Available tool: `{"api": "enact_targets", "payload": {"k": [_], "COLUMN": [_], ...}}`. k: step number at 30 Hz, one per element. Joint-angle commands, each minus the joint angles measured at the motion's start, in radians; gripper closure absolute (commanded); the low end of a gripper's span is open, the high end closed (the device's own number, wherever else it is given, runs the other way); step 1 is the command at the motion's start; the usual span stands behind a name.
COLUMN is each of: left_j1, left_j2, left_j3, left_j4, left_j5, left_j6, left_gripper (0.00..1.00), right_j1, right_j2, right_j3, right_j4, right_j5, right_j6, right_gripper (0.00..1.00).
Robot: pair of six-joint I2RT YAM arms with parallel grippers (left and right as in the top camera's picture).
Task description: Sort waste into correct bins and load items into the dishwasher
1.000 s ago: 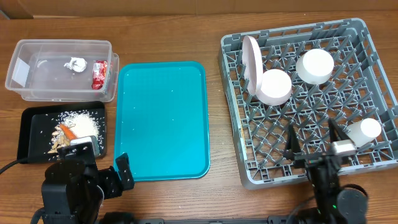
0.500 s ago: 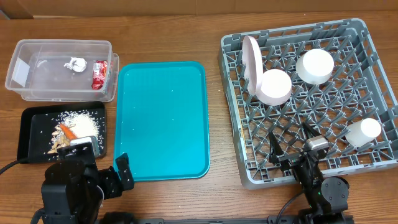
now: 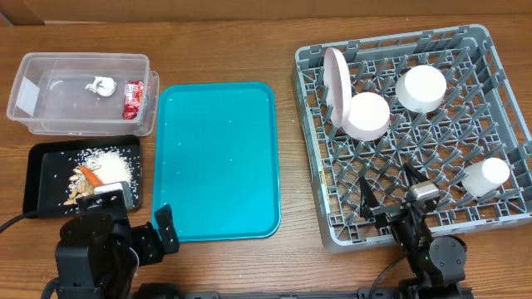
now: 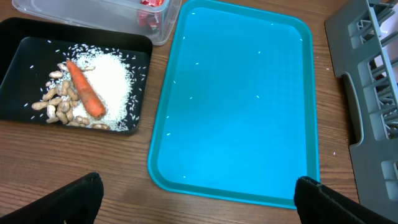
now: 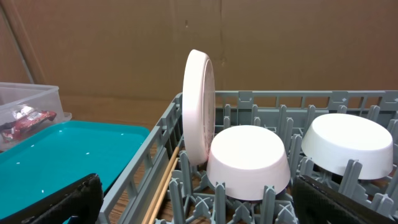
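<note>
The clear tub [image 3: 50, 100] holds a crumpled white tissue [image 3: 101, 84] and a red-and-white wrapper [image 3: 132, 99]. In the black tray [image 4: 18, 53] lie the carrot [image 4: 86, 96], peanuts [image 4: 59, 106] and rice [image 4: 115, 78]. The grey rack [image 3: 499, 50] carries an upright plate [image 5: 199, 106], two upturned bowls [image 5: 249, 162] [image 5: 348, 146] and a cup [image 3: 485, 175]. Chopsticks [image 5: 163, 186] lie along its left side. My left gripper [image 4: 199, 202] is open over the table by the teal tray's front edge. Over the rack's front edge, my right gripper [image 5: 199, 211] is open and holds nothing.
A teal serving tray [image 3: 216, 158] lies between the bins and the rack, with a few stray rice grains on it. A brown cardboard wall [image 5: 280, 43] stands behind the table. Bare wood runs along the table's front edge [image 4: 112, 162].
The right gripper has shifted left and drawn back toward the rack's front edge, then stopped. The left arm and all objects have stayed put.
</note>
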Motion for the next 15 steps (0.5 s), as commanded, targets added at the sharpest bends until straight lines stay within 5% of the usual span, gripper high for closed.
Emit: {"api": "enact_targets", "payload": {"k": [1, 9, 15], "left_j1": [0.002, 0.003, 0.01], "left_j2": [-0.011, -0.027, -0.297], "left_j3": [0.0, -0.019, -0.441], "left_j4": [0.001, 0.007, 0.503], "left_j5": [-0.012, -0.058, -0.027], "left_j6": [-0.014, 0.021, 0.129], "left_gripper": [0.0, 0.0, 0.0], "right_j1": [-0.004, -0.004, -0.004], "right_j2": [-0.01, -0.01, -0.01], "right_j3": [-0.01, -0.01, -0.01], "right_j4": [0.005, 0.005, 0.005], "right_j5": [-0.008, -0.008, -0.008], "right_j6": [0.007, 0.007, 0.007], "right_gripper": [0.0, 0.0, 0.0]}}
